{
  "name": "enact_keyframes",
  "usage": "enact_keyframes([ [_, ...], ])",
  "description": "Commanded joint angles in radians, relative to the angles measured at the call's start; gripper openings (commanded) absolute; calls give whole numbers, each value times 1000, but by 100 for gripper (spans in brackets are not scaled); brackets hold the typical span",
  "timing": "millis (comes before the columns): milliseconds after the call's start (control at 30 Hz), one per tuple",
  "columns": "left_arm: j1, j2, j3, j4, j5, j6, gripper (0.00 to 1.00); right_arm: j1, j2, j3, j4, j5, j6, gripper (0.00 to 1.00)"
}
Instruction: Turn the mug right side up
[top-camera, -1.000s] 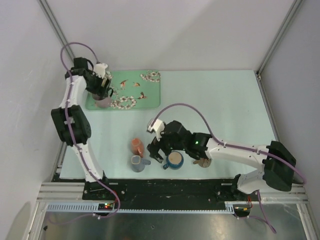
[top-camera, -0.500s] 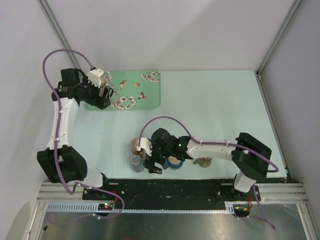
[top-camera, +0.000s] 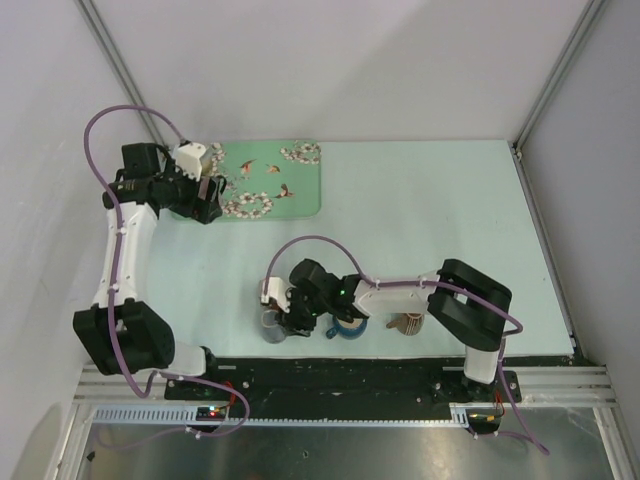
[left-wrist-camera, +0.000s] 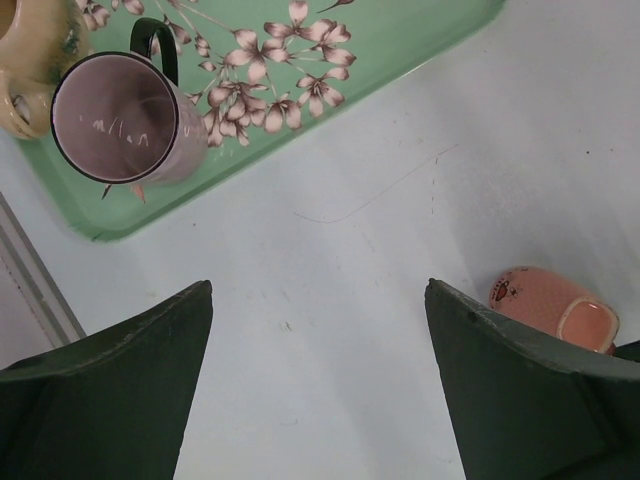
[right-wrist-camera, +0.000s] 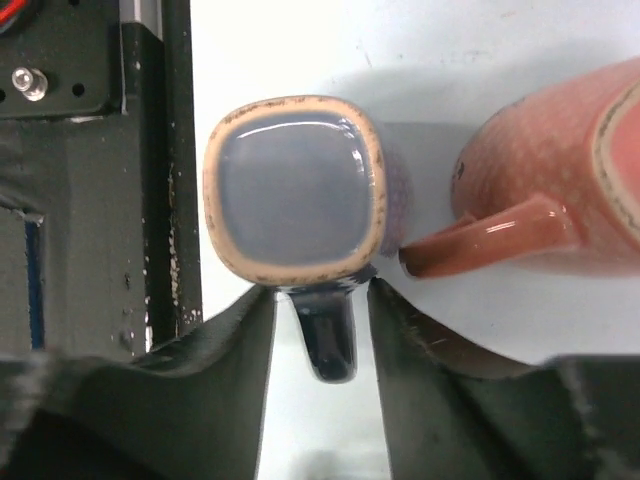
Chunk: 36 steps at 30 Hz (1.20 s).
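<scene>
A blue-grey mug (right-wrist-camera: 295, 190) stands upside down near the table's front edge, its flat base and tan foot ring facing up. Its dark handle (right-wrist-camera: 330, 340) points toward my right gripper (right-wrist-camera: 320, 290), whose jaws sit close on either side of the handle with a thin gap on each side. In the top view that gripper (top-camera: 287, 320) hangs over the mug (top-camera: 271, 323). My left gripper (left-wrist-camera: 320, 285) is open over bare table near the tray, holding nothing.
A pink mug (right-wrist-camera: 560, 200) stands upside down just behind the blue-grey one, its handle almost touching it. A purple mug (left-wrist-camera: 115, 118) and a yellow one (left-wrist-camera: 30, 50) stand on the flowered green tray (top-camera: 290, 195). A blue mug (top-camera: 347, 325) and a brown mug (top-camera: 408, 322) stand nearby. The black base rail (right-wrist-camera: 100, 200) is close in front.
My right arm swung left from the blue mug to the upside-down mug and narrowed its jaws around the handle. The left arm drew back off the tray's purple mug.
</scene>
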Motion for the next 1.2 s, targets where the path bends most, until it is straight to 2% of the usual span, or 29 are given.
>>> enact_keyframes([
  [0, -3, -37, -5, 8, -14, -19, 91, 8, 29, 78, -14, -31, -28, 35],
  [100, -3, -44, -3, 7, -13, -32, 91, 11, 29, 131, -119, -51, -61, 8],
  [167, -2, -49, 0, 2, 1, -48, 90, 15, 11, 162, -187, -60, -78, 2],
  [300, -2, -56, 38, -32, 91, -102, 90, 18, -77, 212, -263, -63, -64, 0],
  [433, -3, -61, 97, -54, 249, -166, 90, -42, -222, 223, -214, -51, 95, 0],
  [567, -6, -45, 175, -55, 354, -223, 90, -188, -347, 207, -89, -49, 349, 0],
  [633, -16, -28, 224, -55, 411, -276, 90, -254, -392, 185, 33, -17, 475, 0],
  [833, -107, 53, 401, -56, 565, -511, 88, -369, -457, 131, 307, 207, 736, 0],
  [967, -149, 178, 532, -56, 637, -742, 84, -387, -453, 128, 432, 296, 802, 0],
  [1167, -238, 217, 586, -31, 645, -838, 85, -379, -442, 131, 520, 323, 834, 0],
])
